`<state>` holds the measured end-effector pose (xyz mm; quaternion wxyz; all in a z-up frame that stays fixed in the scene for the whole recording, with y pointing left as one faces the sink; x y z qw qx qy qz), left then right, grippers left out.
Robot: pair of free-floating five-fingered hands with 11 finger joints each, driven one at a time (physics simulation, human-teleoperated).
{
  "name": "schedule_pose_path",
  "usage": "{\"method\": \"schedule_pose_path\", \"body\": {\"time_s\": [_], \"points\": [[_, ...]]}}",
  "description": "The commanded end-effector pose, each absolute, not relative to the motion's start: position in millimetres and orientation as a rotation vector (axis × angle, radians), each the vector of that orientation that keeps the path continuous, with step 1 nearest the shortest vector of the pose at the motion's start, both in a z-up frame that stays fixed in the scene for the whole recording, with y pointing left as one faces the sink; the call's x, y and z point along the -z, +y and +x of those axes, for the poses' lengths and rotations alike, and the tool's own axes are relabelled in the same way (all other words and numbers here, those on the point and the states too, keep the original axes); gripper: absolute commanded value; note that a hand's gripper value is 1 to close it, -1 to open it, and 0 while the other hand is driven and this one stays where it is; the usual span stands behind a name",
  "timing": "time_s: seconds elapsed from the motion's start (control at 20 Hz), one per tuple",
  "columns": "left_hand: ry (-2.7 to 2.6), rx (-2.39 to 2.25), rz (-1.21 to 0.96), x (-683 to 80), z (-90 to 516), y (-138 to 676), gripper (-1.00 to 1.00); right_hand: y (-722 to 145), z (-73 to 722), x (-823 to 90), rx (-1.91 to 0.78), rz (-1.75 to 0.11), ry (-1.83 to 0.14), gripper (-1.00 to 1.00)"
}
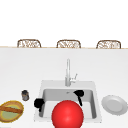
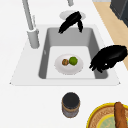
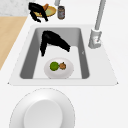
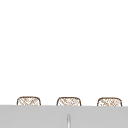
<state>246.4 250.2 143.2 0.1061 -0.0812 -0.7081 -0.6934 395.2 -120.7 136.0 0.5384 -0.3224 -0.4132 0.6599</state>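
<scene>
A small white plate lies on the floor of the sink, carrying a green lime and a brown nut-like piece. The same plate is in the right side view. My right hand hovers over the right half of the basin, fingers hanging down and relaxed, holding nothing. My left hand floats above the sink's front left corner, fingers loosely drooping, also empty. In the front view a big red ball covers the basin's front.
The faucet stands at the back of the sink. On the counter to the left are a dark jar and a yellow-rimmed bowl with a bread stick. A large white plate lies to the right. Three wicker chair backs line the far edge.
</scene>
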Motion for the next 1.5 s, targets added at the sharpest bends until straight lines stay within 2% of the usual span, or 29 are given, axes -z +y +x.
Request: {"method": "schedule_pose_path", "body": {"time_s": [0.0,0.35,1.05,1.45], "points": [[-2.086,2.043,-0.239,-143,246,250,0.00,-117,395,-127,-1.679,-0.691,-1.019,-1.00],[-2.086,2.043,-0.239,-143,246,250,0.00,-96,361,-112,-1.676,-0.679,-1.059,-1.00],[-2.086,2.043,-0.239,-143,246,250,0.00,-80,298,-87,-1.757,-0.541,-1.090,-1.00],[-2.086,2.043,-0.239,-143,246,250,0.00,-71,303,-73,-1.770,-0.504,-1.105,-1.00]]}}
